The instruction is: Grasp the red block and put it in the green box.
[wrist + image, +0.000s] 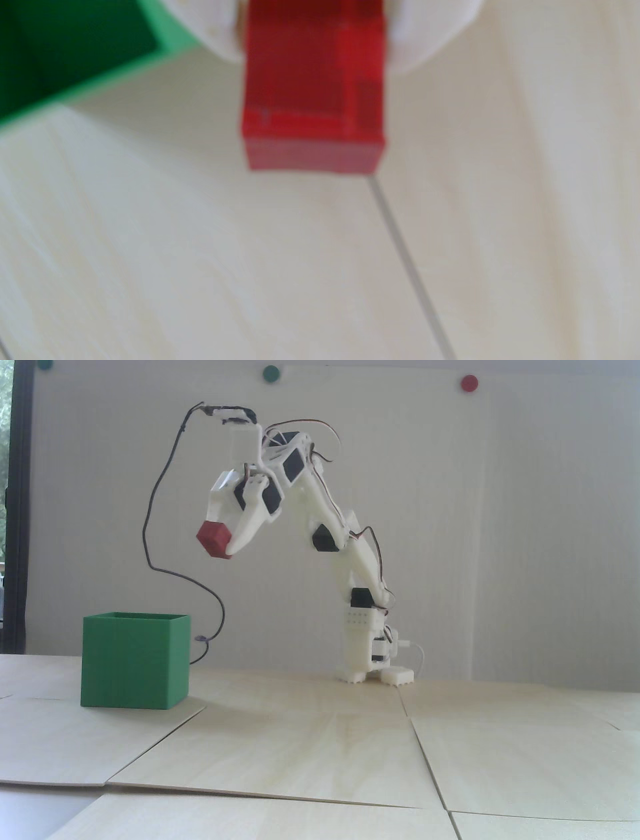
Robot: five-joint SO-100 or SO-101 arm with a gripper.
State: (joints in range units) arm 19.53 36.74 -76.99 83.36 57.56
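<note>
The red block (214, 538) hangs in the air, clamped between the white fingers of my gripper (220, 546), well above the table. It is above and slightly right of the green box (135, 660), which stands open-topped on the wooden boards at the left of the fixed view. In the wrist view the red block (313, 86) fills the top centre, with a white fingertip (214, 31) on its left and another on its right. My gripper (313, 52) is shut on it. A corner of the green box (69, 52) shows at the upper left.
The white arm's base (372, 660) stands at mid-table on pale wooden boards with seams (408, 263). A dark cable (165, 570) loops down from the wrist camera behind the box. Coloured round dots (470, 382) sit on the back wall.
</note>
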